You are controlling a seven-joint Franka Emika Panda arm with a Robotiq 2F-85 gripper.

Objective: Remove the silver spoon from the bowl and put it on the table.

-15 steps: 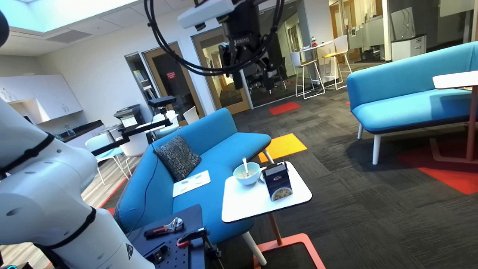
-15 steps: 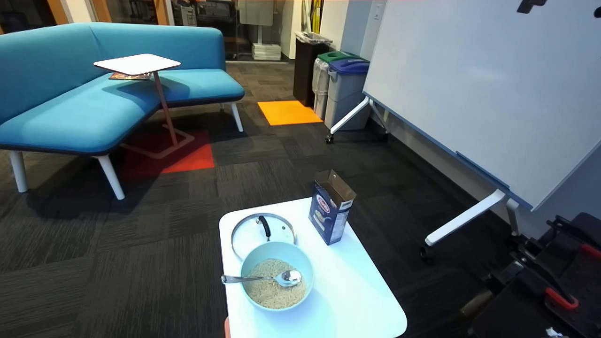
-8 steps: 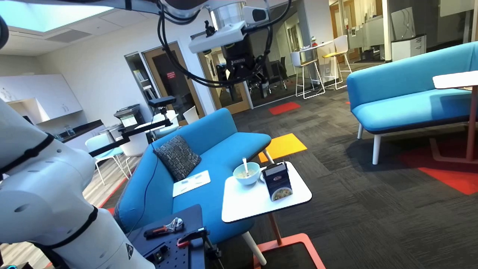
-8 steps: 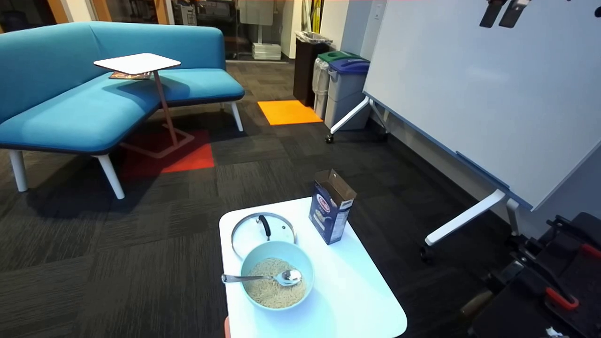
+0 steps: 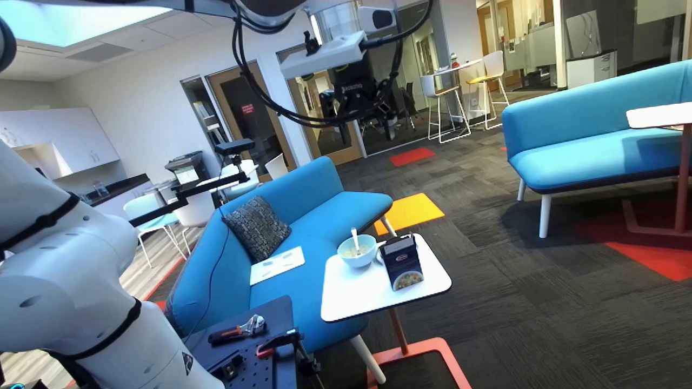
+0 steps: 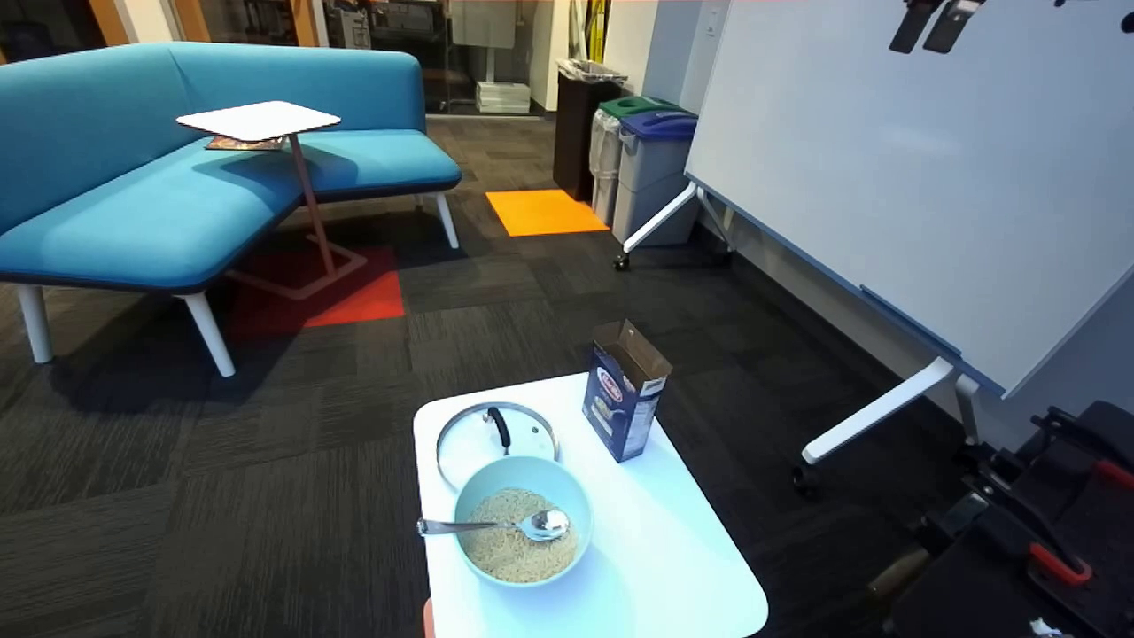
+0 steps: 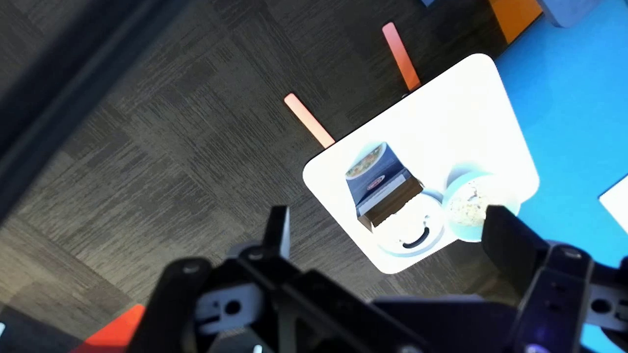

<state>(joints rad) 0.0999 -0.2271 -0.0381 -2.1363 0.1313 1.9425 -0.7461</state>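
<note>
Holding the gripper (image 7: 388,213) spread, well above tabletop (image 6: 656,532) level, presumably for straddling the silver spoon (image 6: 536,525). Showing the silver spoon in the bowl (image 6: 527,472), near one tabletop edge, with handle (image 6: 443,527) over the rim, likely easing a grasp.

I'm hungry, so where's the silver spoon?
In an exterior view, the silver spoon leans in the light-blue bowl beside the glass lid, its handle poking out to the left.
</note>
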